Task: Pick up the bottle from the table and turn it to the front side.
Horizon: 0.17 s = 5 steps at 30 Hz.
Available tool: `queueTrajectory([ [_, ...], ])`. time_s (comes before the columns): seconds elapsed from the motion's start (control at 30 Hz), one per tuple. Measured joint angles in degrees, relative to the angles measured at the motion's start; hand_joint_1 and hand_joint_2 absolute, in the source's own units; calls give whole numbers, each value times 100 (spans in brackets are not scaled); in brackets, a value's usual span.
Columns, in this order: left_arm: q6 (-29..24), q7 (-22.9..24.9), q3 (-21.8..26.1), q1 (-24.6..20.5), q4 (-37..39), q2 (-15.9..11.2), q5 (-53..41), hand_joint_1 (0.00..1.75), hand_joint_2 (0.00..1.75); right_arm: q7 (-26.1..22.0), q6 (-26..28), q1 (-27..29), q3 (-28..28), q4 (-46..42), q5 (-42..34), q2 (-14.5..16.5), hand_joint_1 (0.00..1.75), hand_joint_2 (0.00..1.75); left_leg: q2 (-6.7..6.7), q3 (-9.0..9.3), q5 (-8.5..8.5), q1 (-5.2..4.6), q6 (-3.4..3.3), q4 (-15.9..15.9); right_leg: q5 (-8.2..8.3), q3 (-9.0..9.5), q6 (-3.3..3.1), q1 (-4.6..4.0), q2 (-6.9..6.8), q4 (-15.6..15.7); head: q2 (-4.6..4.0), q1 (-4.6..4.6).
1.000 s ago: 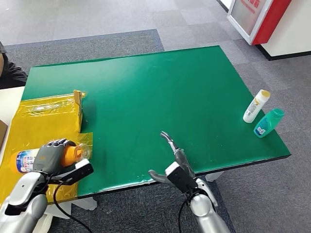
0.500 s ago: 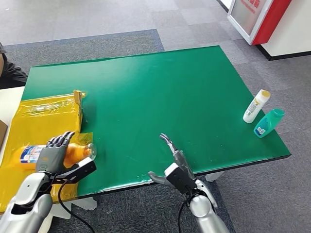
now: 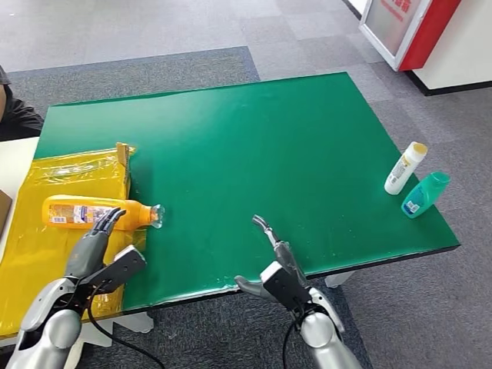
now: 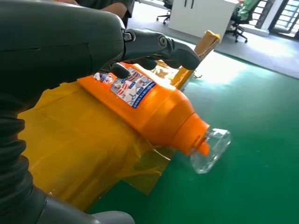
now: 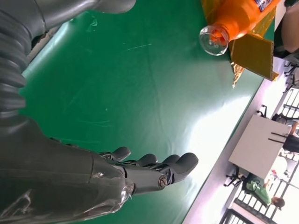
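An orange bottle [image 3: 87, 212] with a clear cap lies on its side on the yellow sheet [image 3: 34, 254] at the table's left, its cap pointing right onto the green table top [image 3: 261, 146]. My left hand [image 3: 93, 247] is just in front of it, its spread fingers reaching toward the bottle's body and holding nothing. In the left wrist view the fingers [image 4: 169, 49] stretch over the bottle [image 4: 151, 105] and its printed label. My right hand [image 3: 275, 257] hovers open over the table's front edge, near the middle. The right wrist view shows the open right hand [image 5: 141, 172] and the bottle's cap end [image 5: 215, 39] beyond it.
A white bottle with a yellow cap [image 3: 405, 167] and a teal bottle [image 3: 425, 194] stand near the table's right edge. A cardboard piece [image 3: 123, 161] stands at the yellow sheet's far corner. A person in dark clothes [image 3: 14, 115] sits past the far left corner.
My left hand held the orange bottle a second ago and has let it go. The bottle now lies farther back on the yellow sheet, and the hand has stayed about where it was.
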State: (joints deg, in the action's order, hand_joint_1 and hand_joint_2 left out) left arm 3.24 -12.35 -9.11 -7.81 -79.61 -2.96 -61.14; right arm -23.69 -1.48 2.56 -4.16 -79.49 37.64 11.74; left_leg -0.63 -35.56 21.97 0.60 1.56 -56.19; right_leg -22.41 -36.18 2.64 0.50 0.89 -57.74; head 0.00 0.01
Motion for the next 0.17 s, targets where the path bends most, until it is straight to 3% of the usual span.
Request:
queueTrajectory([
  [0.17,-33,-192,30,248,-465,36,552,0,175,29,25,74,21,-77,-2,-6,0,175,0,0,0,0,0,0,0,0,0,-1,0,0,0,0],
])
